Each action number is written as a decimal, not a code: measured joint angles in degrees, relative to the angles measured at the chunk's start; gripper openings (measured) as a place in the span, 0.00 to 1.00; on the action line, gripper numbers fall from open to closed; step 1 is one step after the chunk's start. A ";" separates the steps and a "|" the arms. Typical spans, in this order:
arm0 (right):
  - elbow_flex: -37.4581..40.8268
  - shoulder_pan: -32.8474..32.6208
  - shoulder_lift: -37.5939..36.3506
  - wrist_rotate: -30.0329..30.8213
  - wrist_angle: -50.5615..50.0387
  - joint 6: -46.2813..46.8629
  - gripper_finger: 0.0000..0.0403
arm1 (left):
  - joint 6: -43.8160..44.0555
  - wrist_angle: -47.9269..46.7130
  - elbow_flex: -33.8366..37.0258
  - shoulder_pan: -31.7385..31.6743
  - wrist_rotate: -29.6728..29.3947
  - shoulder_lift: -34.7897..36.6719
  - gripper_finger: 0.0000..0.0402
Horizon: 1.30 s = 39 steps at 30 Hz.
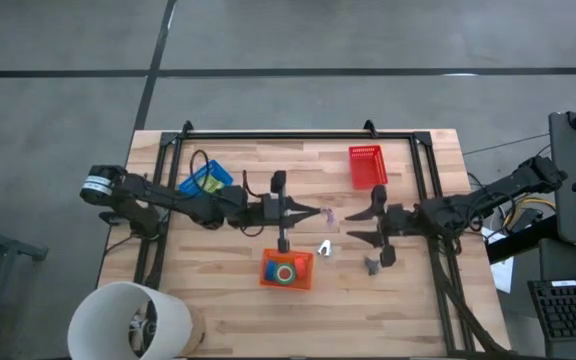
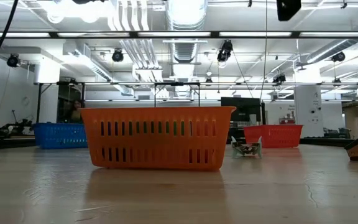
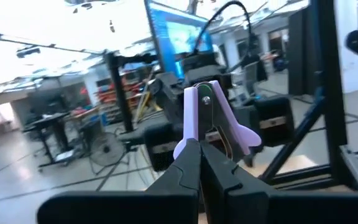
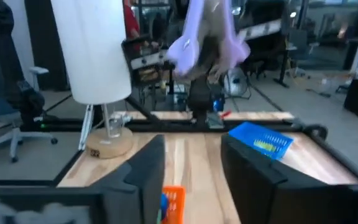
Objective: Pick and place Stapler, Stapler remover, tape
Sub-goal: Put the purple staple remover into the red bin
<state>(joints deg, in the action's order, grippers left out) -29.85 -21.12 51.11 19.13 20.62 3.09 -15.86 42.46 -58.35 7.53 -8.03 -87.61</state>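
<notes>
Staple remover [image 3: 211,118], lavender, is seen clamped in the left gripper [image 1: 313,212] above mid-tabletop [image 1: 228,310], directly facing the released right gripper [image 1: 353,226], with the orange basket [image 1: 286,270] just beside.

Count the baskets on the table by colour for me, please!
Orange basket: 1
Blue basket: 1
Red basket: 1
Total: 3 baskets
</notes>
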 joint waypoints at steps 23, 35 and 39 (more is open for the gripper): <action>-0.52 0.03 5.54 0.33 9.50 -3.10 0.38 | -1.01 3.13 1.16 0.09 1.28 -3.17 0.00; -0.63 0.56 8.22 0.48 13.40 -0.55 0.33 | -0.96 2.99 1.33 0.09 1.24 -3.17 0.01; -1.18 0.71 9.48 0.48 13.18 -0.44 0.32 | -0.91 2.97 1.35 0.09 1.15 -3.17 0.01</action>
<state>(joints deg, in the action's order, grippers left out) -31.04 -20.40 60.60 19.62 33.80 2.65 -16.77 45.43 -57.00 7.62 -6.88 -90.78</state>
